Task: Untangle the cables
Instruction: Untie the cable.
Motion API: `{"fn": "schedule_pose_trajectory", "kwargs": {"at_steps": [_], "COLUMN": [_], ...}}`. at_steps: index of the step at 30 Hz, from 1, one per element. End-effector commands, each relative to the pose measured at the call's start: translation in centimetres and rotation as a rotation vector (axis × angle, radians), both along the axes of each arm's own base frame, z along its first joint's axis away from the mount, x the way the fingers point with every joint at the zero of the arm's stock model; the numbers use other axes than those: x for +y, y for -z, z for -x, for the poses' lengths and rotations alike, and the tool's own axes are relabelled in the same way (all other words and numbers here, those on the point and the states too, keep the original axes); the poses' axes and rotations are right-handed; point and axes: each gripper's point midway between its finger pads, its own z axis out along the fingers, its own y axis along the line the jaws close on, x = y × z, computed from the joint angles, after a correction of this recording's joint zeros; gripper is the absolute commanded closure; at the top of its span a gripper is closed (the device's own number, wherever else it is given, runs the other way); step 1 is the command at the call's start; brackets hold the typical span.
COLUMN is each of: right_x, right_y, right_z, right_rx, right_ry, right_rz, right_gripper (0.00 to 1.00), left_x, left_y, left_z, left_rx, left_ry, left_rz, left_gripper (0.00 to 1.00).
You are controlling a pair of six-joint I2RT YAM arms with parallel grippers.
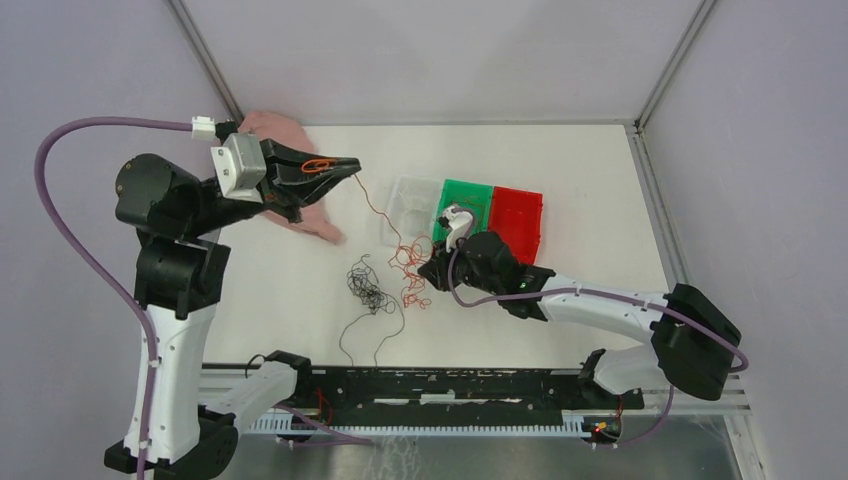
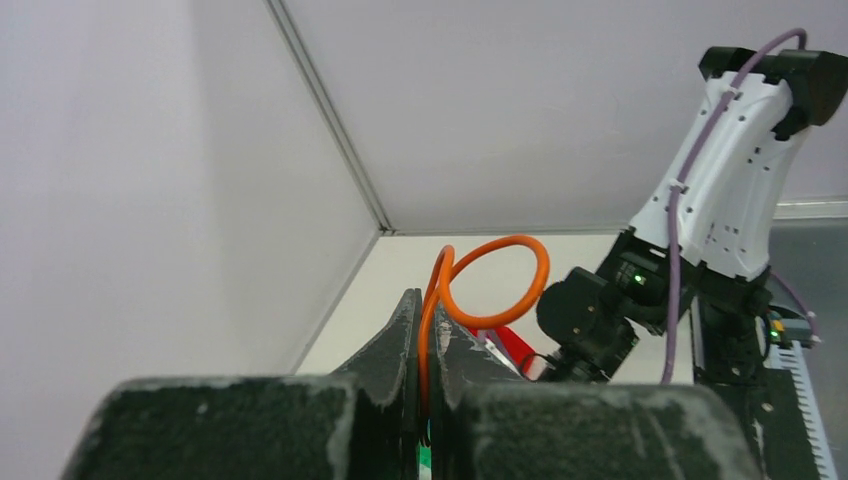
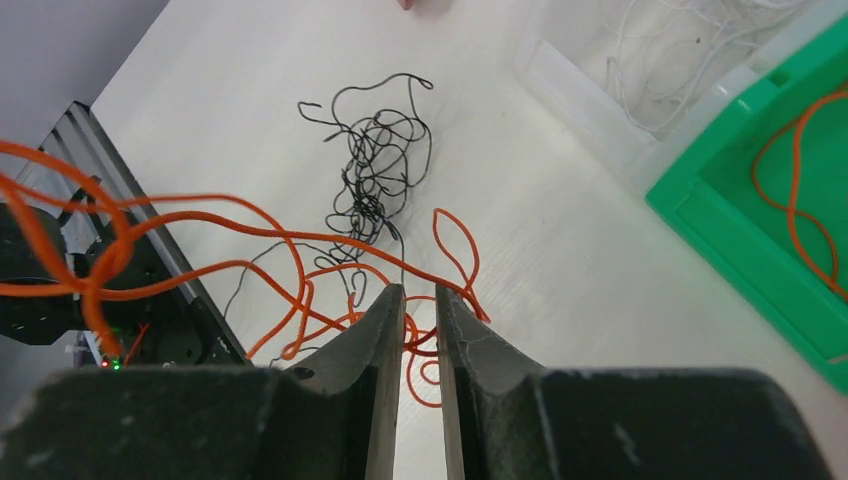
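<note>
My left gripper (image 1: 350, 168) is raised at the back left and shut on an orange cable (image 1: 380, 212); the left wrist view shows that cable (image 2: 495, 280) looping just past the closed tips (image 2: 428, 305). The cable runs down to an orange tangle (image 1: 410, 268) on the table. A black cable wad (image 1: 368, 285) lies just left of it. My right gripper (image 1: 432, 272) hovers low over the orange tangle (image 3: 250, 240), jaws (image 3: 420, 292) a narrow gap apart, nothing pinched. The black wad (image 3: 375, 160) lies beyond its tips.
A clear bin (image 1: 405, 200) holding whitish wires (image 3: 680, 60), a green bin (image 1: 465, 185) holding an orange cable (image 3: 800, 190), and a red bin (image 1: 517, 215) stand in a row at centre back. A pink cloth (image 1: 320, 225) lies under the left arm. A black rail (image 1: 440, 385) runs along the near edge.
</note>
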Motion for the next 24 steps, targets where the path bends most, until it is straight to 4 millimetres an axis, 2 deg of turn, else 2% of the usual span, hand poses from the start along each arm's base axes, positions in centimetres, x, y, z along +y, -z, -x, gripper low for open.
{"fn": "schedule_pose_trajectory", "kwargs": {"at_steps": [1,5,9,13,16,19,24], "right_x": [-1.4,-3.1,-4.9,-6.6,-7.5,-7.3,-4.6], "right_y": [0.8,3.1,4.5,5.7,5.4,2.0,-8.4], "right_z": [-0.2,0.2,0.8,1.1,1.3,1.2,1.1], "right_rx": [-0.012,0.019,0.035,0.036,0.021,-0.037,-0.171], "right_ry": [0.078,0.13,0.175,0.212,0.224,0.204,0.087], "right_rz": [-0.028,-0.019,-0.018,0.013,0.024,-0.026,-0.155], "right_gripper": [0.76,0.75,0.75,0.75,0.74,0.6,0.48], "left_x": [1.4,3.6,6.4,8.2,8.6,6.8,6.0], "left_y": [-4.8,-7.9,-10.8,-12.6,-13.3,-12.1,-11.4], "left_z": [0.6,-0.7,-2.1,-2.3,-2.2,-2.0,-1.8], "left_rx": [-0.146,-0.256,-0.325,-0.379,-0.384,-0.333,-0.301], "left_ry": [-0.111,-0.286,-0.479,-0.581,-0.596,-0.498,-0.442], "left_rz": [0.105,0.174,0.26,0.32,0.345,0.282,0.291], "left_gripper": [0.97,0.97,0.97,0.97,0.97,0.97,0.97]}}
